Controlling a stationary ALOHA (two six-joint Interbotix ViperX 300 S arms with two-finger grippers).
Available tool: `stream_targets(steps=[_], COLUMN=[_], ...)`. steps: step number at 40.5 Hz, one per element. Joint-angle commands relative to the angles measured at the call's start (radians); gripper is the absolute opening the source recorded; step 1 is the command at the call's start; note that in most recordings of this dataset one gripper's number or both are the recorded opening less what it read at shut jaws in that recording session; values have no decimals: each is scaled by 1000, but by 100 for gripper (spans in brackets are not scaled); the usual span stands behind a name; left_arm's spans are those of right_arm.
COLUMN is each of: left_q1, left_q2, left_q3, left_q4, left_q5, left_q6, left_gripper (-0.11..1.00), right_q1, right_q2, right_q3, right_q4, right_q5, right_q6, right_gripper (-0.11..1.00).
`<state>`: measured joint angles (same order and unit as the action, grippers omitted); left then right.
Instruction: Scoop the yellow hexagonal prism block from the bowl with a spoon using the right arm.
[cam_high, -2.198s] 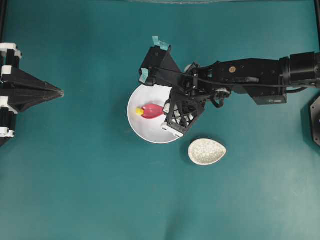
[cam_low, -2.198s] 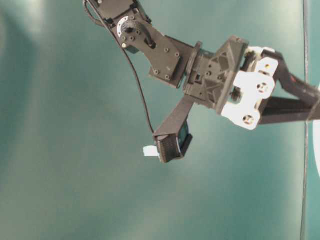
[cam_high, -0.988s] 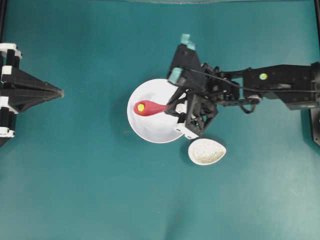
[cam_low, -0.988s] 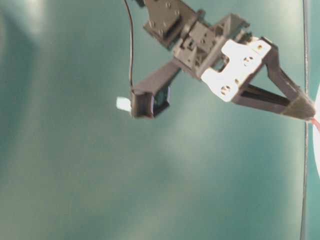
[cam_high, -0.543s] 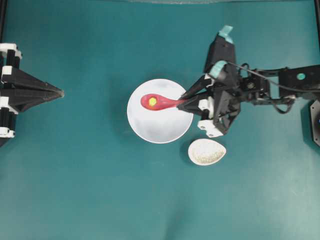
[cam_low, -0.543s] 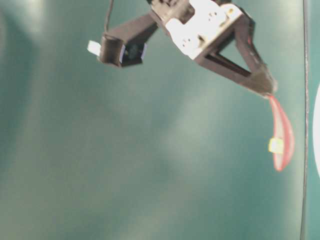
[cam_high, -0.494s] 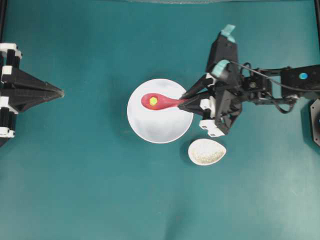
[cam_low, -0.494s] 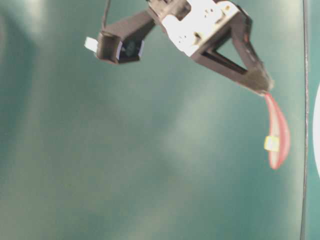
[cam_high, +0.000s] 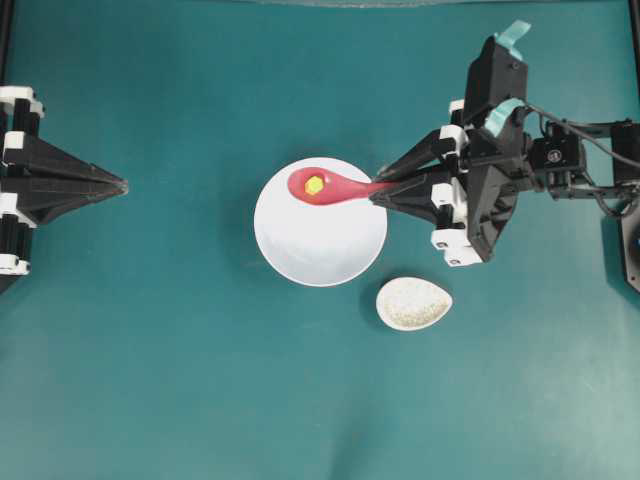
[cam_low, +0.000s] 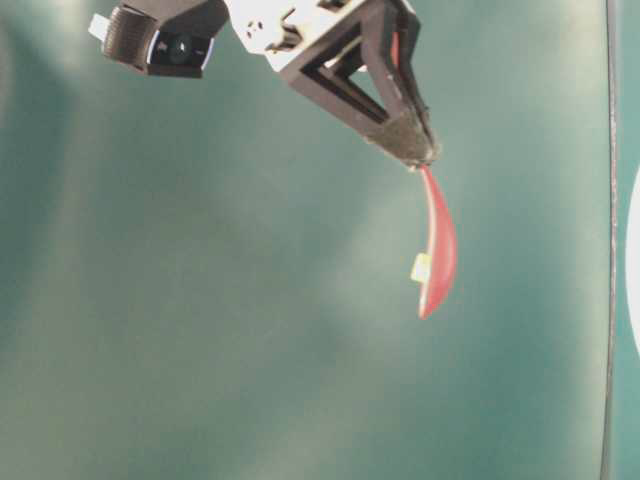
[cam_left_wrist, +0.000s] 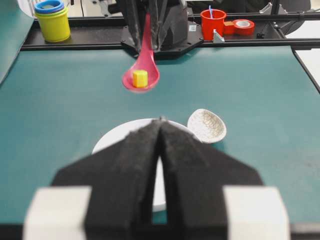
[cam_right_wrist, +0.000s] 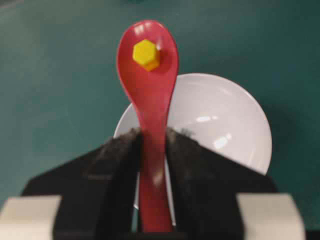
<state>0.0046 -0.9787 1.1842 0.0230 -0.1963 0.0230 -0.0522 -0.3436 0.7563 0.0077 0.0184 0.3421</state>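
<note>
Right wrist view shows the right gripper (cam_right_wrist: 152, 145) with its jaws clamped on the handle of the spoon (cam_right_wrist: 149, 85) — narrow, with the pink-red stem pinched between the black pads. The block (cam_right_wrist: 146, 54) sits in the scoop near its far end, and below it lies the bowl (cam_right_wrist: 225, 125), white and, as far as the pictures show, with nothing left in it.

From overhead the spoon (cam_high: 330, 187) reaches over the bowl's (cam_high: 320, 250) upper rim, the block (cam_high: 314, 184) riding in it. The table-level view shows the spoon (cam_low: 437, 250) hanging well above the table with the block (cam_low: 421, 267) resting against its scoop.

The block looks light and hard, and it is loose in a glossy, shallow scoop — I judge it would slide off at any tilt or jerk, so the spoon wants to be kept level and moved gently. The spoon itself seems stiff and slick; the grip at the handle's end is the sensible one, though it gives a long lever, so a firm pinch matters.

The spoon rest (cam_high: 413, 303), speckled beige, lies just beside the bowl and holds nothing. The left gripper (cam_left_wrist: 160, 150) is closed, tips together, parked well apart at the left. Behind the table stand stacked cups (cam_left_wrist: 51, 20) and a red cup (cam_left_wrist: 213, 22).
</note>
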Motion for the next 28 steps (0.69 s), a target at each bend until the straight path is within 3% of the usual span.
stream_targets(steps=[1, 28], left_q1=[2, 2], left_q2=[8, 8], left_q3=[-25, -23], left_q4=[2, 2], left_q5=[-9, -11], left_q6=[-2, -2], left_gripper=[-1, -1], right_q1=[2, 2], right_q2=[-17, -15], right_q3=[-9, -12], right_q4=[-3, -5], right_q5=[-2, -9], right_q6=[-2, -2], right_gripper=[23, 23])
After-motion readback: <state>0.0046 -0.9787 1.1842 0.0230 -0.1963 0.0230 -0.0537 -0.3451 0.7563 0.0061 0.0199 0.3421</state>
